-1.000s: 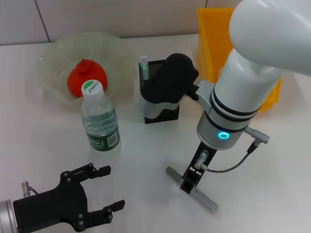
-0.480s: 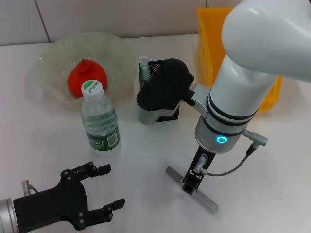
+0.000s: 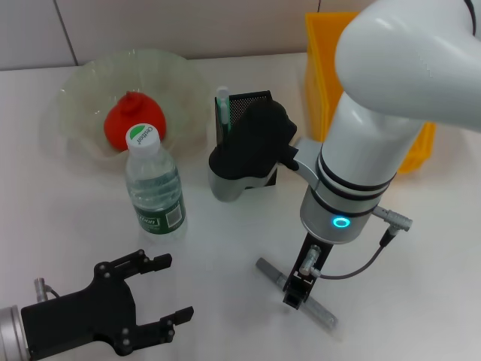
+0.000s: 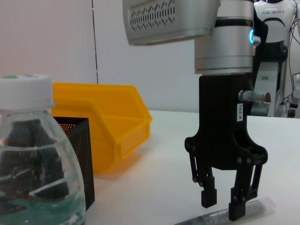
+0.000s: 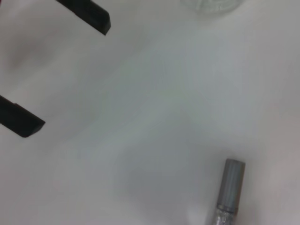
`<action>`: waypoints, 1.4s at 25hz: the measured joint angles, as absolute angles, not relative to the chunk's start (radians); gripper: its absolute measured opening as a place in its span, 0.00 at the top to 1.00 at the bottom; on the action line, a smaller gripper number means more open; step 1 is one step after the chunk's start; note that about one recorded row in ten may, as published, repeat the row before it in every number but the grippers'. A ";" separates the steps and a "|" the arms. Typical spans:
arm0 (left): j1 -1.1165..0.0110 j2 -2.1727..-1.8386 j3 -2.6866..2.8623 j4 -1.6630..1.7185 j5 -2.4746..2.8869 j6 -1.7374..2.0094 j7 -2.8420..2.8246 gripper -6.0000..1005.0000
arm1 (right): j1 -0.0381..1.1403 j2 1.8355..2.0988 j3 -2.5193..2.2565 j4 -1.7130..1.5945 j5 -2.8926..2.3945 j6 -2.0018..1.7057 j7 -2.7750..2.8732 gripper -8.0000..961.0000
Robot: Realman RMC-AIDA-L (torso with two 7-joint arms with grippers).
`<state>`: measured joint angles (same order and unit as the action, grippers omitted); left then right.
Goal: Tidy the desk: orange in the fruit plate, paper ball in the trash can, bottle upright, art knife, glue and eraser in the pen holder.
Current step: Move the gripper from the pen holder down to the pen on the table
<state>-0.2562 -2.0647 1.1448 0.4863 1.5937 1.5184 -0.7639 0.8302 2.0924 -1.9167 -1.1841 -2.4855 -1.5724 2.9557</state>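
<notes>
1. Right gripper (image 3: 296, 292) lower than a second ago, now down over the middle of the knife (image 3: 321, 311) on the table (image 3: 225, 241), front right of the pen holder (image 3: 250, 105).
2. Left wrist view: fingers (image 4: 236, 209) spread, straddling the knife (image 4: 255, 206), tips at or nearly at the handle. No pinch yet.
3. Knife same spot and angle across the last second, so not gripped or nudged. Lies flat, diagonal, one end toward the bottle (image 3: 154, 186), other toward the front right.
4. Right wrist view: the grey end of the knife (image 5: 229, 194), bare table, left gripper's fingertips and the bottle's base visible; own fingers out of frame.
5. Meaning: descent about done, likely next is close on the knife, lift, carry to the pen holder. Thin round handle, so risk of a slip or pivot if the pinch lands off-centre.
6. Left gripper (image 3: 154, 301) parked front left, fingers apart, holding nothing, unmoved.
7. Rest of task by the look of it: orange (image 3: 130, 119) in the plate (image 3: 79, 90), bottle upright with cap on. One green-and-white stick already in the holder, probably the glue.
8. Eraser and paper ball not visible; holder partly hidden by the right wrist. Yellow bin (image 3: 319, 68) behind the right arm, contents hidden.
</notes>
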 joint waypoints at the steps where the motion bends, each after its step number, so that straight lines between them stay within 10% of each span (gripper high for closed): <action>1: -0.256 -2.065 1.145 0.486 1.594 1.518 -0.764 0.22 | 0.831 2.092 -1.919 -1.181 -2.485 -1.570 2.956 0.55; 35: -0.265 -2.065 1.154 0.483 1.594 1.526 -0.766 0.22 | 0.870 2.092 -1.934 -1.129 -2.458 -1.573 2.950 0.82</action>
